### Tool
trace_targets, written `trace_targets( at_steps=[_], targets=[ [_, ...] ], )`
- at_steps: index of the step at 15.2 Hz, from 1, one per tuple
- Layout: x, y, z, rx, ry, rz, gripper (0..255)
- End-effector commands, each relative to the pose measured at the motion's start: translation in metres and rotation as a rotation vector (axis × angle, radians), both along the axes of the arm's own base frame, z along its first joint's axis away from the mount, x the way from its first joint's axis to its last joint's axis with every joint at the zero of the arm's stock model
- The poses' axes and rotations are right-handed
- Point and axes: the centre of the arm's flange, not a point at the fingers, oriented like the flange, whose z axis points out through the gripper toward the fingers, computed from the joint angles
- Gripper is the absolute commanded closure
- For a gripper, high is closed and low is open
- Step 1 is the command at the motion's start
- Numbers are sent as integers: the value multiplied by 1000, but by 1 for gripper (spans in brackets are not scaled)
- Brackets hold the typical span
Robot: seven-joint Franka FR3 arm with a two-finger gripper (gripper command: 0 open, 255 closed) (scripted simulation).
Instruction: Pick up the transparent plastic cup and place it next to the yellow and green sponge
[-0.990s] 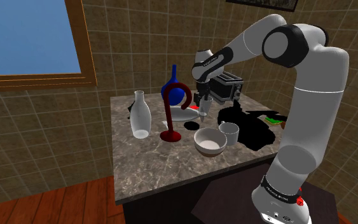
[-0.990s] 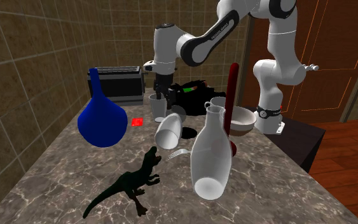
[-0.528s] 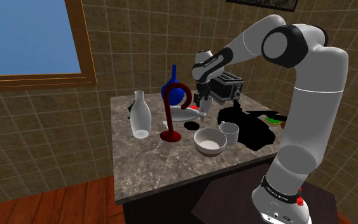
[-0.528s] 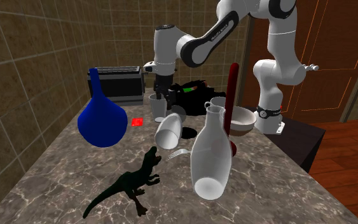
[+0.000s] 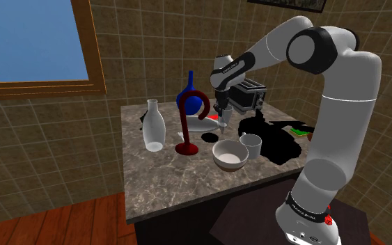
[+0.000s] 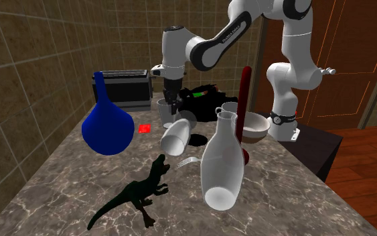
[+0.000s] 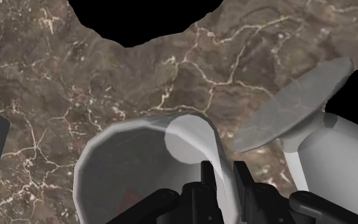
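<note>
Tool [image 7: 224, 170] newly tight on cup [image 7: 117, 167], apparently

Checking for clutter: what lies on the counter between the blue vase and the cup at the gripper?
A small flat red thing lies between the blue vase and the cup, seen in the second exterior view.

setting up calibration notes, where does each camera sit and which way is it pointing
Shoulder view: beside and behind the stand, looking down across the brown marbled counter toward the tiled wall; the whole white arm shows.
Second exterior view: across the counter, facing back at the arm past a white bottle-shaped vase; arm and base show.
Wrist view: on the hand, looking down at the counter; black jaws clasp the wall of the pale translucent cup.
Shared: both exterior views show that vase and a blue long-necked flask.
</note>
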Motion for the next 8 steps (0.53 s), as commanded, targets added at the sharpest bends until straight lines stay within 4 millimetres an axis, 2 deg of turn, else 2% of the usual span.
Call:
trace_targets(
  at_steps=[1,2,8],
  targets=[
    [0,0,0,0,1,0,255],
    [0,0,-1,0,1,0,255],
    [0,0,31,0,1,0,255]
  ],
)
